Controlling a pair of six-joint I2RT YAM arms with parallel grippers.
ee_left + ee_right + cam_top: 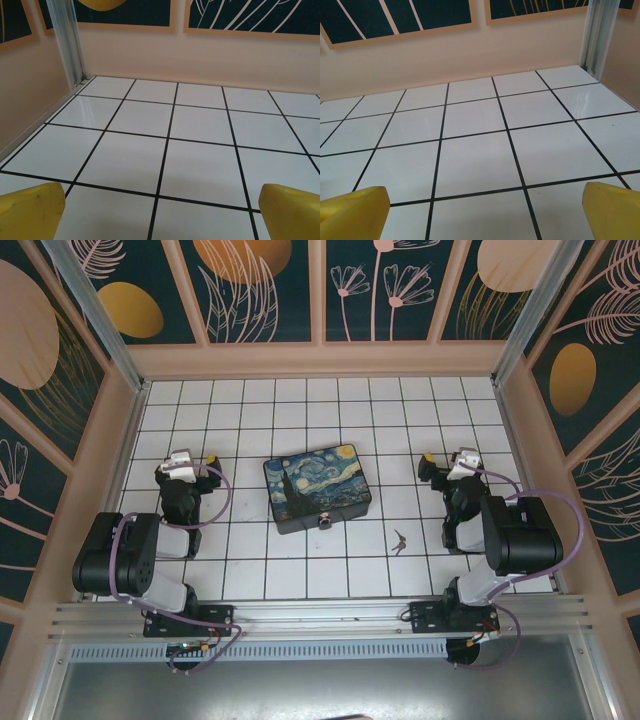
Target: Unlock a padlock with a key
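Padlock at box's 6 o'clock edge, key on counter at its 4 o'clock, L & R jaws open, empty; approach step, nxt likely R jaws pinch key.

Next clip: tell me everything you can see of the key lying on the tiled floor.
The small, thin, dark-grey metal key lies flat on the white tiled floor, as seen from the top view. It lies slanted, close to a black grid line, to the right of the dark box with the Starry Night lid and clear of it. Nothing but the floor touches it. It is too small to make out its teeth or head.
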